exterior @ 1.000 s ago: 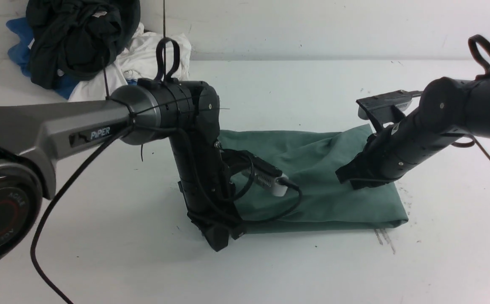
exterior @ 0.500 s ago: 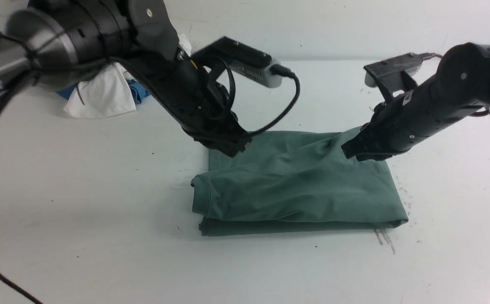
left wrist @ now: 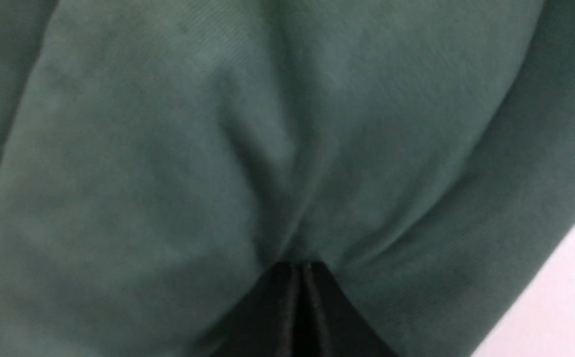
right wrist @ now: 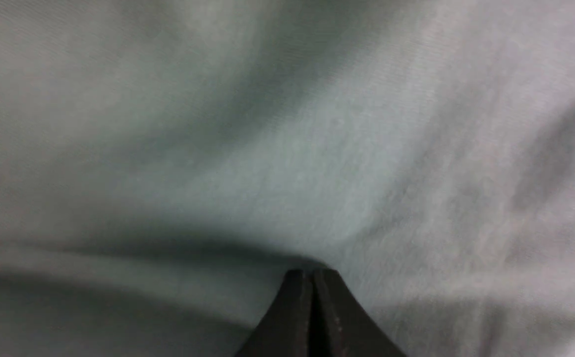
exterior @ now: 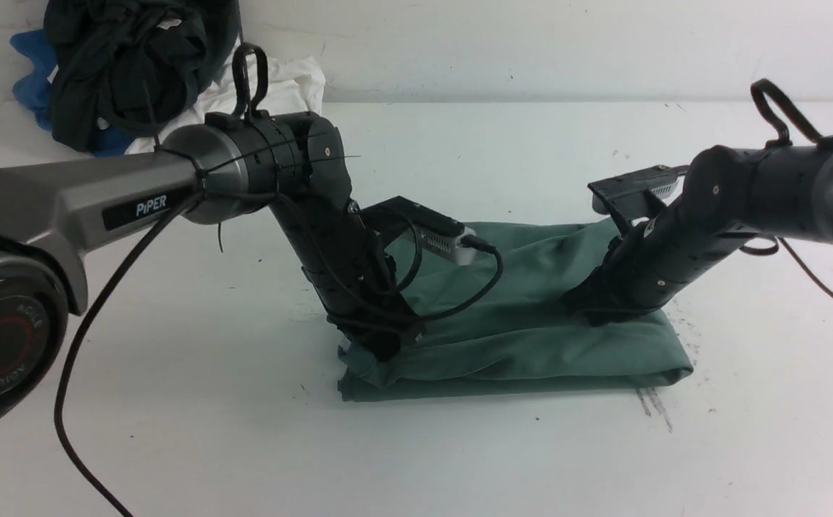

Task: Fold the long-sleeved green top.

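The green long-sleeved top lies folded into a wide rectangle on the white table, its far right corner rumpled upward. My left gripper is shut and its tips press down into the top's near left end. In the left wrist view the closed tips dig into the green cloth, and creases run toward them. My right gripper is also shut and rests on the top's right part. Its joined tips touch the pale-looking cloth beside a fold. No cloth shows between either pair of jaws.
A heap of other garments sits at the back left corner: a black one on top, a white one and a blue one beneath. The wall runs behind the table. Dark scuff marks lie by the top's near right corner.
Half a second ago my left gripper was lifted up and back off the cloth; it has come down again onto the top's left end. My right gripper has dropped lower onto the cloth.
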Tool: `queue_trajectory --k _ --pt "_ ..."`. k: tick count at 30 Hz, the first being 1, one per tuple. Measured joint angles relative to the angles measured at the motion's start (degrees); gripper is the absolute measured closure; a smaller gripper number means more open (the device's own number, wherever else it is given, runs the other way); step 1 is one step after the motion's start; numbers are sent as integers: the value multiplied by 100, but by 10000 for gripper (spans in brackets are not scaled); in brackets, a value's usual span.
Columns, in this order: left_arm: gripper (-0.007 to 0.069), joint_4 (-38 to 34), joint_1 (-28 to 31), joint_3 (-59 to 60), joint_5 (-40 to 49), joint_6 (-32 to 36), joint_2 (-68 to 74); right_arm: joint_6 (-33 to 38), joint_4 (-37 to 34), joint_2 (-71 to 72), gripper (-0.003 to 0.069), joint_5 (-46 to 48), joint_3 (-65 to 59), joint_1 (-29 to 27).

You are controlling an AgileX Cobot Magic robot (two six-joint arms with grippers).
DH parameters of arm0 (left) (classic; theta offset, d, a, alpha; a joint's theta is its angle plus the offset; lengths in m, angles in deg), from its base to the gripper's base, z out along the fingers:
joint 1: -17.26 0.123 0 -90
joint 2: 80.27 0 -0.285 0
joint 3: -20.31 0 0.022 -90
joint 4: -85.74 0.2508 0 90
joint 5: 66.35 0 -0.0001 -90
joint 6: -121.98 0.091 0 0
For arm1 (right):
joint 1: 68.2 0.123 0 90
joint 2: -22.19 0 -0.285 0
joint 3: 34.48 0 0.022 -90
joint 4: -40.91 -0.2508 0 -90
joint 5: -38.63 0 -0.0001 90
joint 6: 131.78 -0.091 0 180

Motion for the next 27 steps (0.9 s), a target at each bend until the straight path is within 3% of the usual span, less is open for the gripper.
queue_trajectory --k 6,13,18,27 --pt "632 358 13 25 33 -155 -1305 0 0 1116 673 58 190 0" --pt "632 1779 98 758 154 -1200 -3711 0 -17 3334 673 -84 92 0" --pt "632 2266 584 2438 -259 -1903 -5417 0 -317 4714 673 -543 -892 0" --pt "632 2436 1305 5455 -1296 -2203 -9190 0 -522 7240 673 -2065 -3129 0"
